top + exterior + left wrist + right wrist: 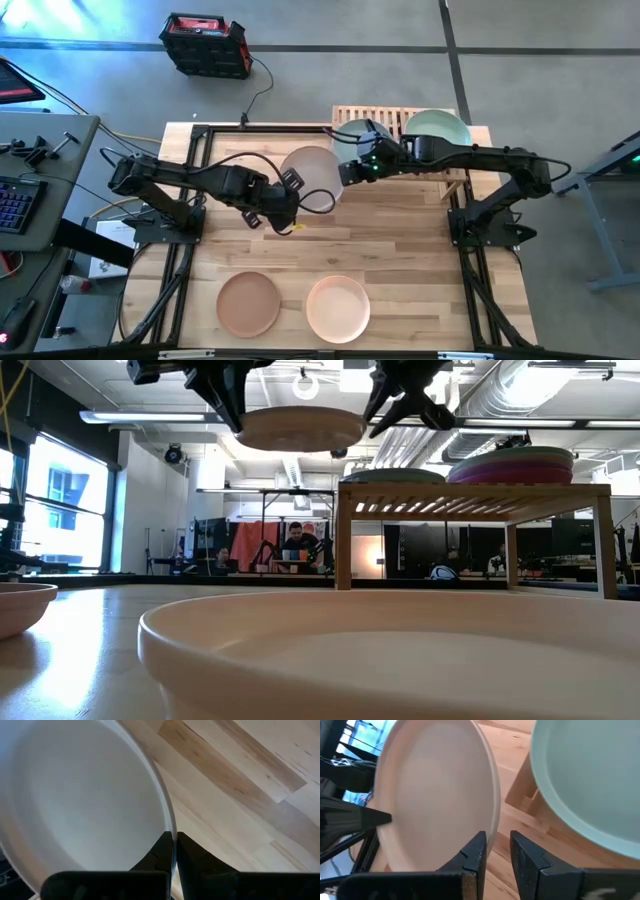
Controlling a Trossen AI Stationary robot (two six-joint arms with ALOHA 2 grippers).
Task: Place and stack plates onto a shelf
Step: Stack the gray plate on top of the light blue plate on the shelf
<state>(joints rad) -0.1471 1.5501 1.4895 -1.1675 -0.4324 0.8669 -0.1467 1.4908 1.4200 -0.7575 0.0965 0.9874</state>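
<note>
A cream plate (pixel 314 176) hangs in the air between both arms, roughly level in the low view (pixel 300 428), well above the table. My left gripper (pixel 295 197) is shut on its left-near rim. My right gripper (pixel 347 172) is open at the plate's right rim, one finger on each side of the rim (pixel 494 827); I cannot tell whether it touches. The slatted shelf (pixel 456 176) stands at the far edge. On it are a sage plate (pixel 358 130) and a stack topped by a green plate (pixel 437 127). My left gripper (pixel 175 842) pinches the cream plate's rim (pixel 171 827) between its two fingers, one finger over the hollow inner side and one on the outer side. It comes from the table's left. The plate is lifted clear of the table.
A tan plate (pixel 248 303) and a beige plate (pixel 337 308) lie on the tabletop near its near edge. The shelf's stack (pixel 512 463) shows green, pink, purple and magenta layers. Bare wood lies between the arms and the two lying plates. People sit in the room beyond.
</note>
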